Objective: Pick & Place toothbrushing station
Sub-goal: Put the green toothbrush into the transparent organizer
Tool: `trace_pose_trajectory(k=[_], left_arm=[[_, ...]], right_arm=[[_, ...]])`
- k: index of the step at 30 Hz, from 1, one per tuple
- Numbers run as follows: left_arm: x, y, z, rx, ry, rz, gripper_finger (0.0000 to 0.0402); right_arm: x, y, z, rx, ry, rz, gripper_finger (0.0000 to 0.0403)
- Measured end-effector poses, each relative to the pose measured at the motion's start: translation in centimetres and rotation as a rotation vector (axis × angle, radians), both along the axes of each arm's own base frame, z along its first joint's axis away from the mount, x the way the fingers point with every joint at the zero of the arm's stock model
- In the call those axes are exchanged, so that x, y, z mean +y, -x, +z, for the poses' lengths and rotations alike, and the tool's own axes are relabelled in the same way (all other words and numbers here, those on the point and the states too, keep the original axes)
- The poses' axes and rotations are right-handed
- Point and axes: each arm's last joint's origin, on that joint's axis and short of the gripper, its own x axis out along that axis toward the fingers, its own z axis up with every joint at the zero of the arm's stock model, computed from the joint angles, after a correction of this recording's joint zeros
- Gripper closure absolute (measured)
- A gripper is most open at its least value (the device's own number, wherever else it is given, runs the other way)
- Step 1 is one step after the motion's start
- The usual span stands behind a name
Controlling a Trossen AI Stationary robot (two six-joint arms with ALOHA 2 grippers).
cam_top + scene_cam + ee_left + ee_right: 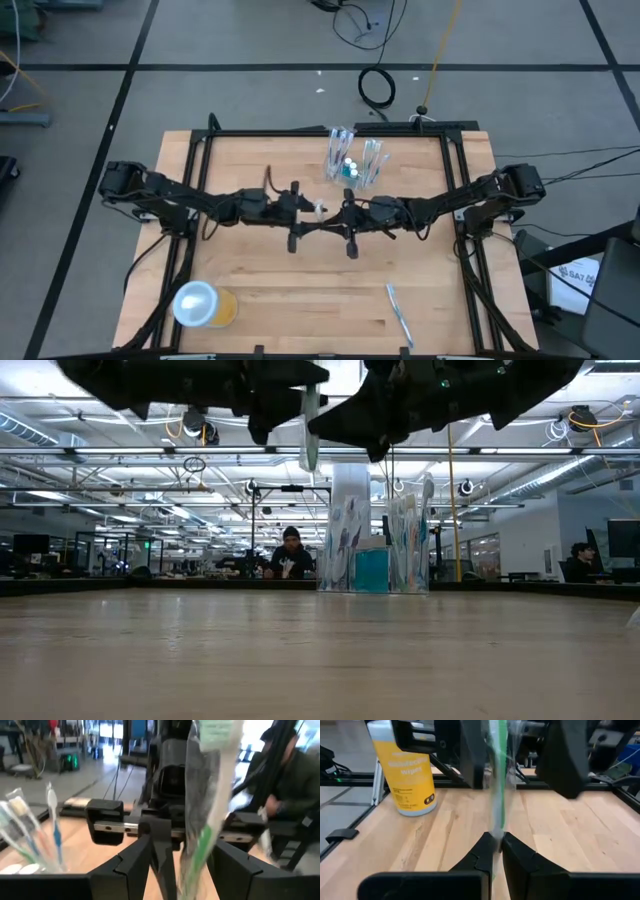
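A wrapped white and pale-green toothbrush [320, 209] is held upright above the middle of the table, between my two grippers; it also shows in the low view [310, 430]. My right gripper [496, 841] is shut on it. My left gripper [182, 847] faces the right one, open, with a finger on either side of the toothbrush [207, 810]; I cannot tell whether it touches. The clear cup [350, 160] with several toothbrushes and a teal tube [371, 570] stands on the table farther back. My right gripper pinches the toothbrush's green-and-white handle [498, 822] between its two fingers. The fingers lie level, coming from the table's right, across the toothbrush. The toothbrush stands about upright, lifted clear of the table.
An orange-yellow canister of disinfecting wipes with a white lid [205, 303] stands near the front left corner. A loose toothbrush [399, 311] lies near the front right. Black frame rails [190, 180] run along the table's sides. A person [290, 555] sits in the room behind.
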Motion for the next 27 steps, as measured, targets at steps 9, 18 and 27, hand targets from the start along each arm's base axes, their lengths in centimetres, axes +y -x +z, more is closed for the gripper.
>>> trace_pose_trajectory(k=[9,18,27], left_arm=[[-0.6,-1.3,2.4,0.02,-0.071,-0.009,0.0211],[-0.6,-1.3,1.8,0.078,-0.082,-0.014,0.0295],[-0.6,-1.3,1.8,0.085,-0.102,0.005,0.039]], right_arm=[[0.0,0.0,-0.1,0.008,0.002,-0.002,0.0387],[0.0,0.0,-0.1,0.01,0.002,-0.004,0.0387],[0.0,0.1,-0.3,0.031,0.005,-0.004,0.0378]])
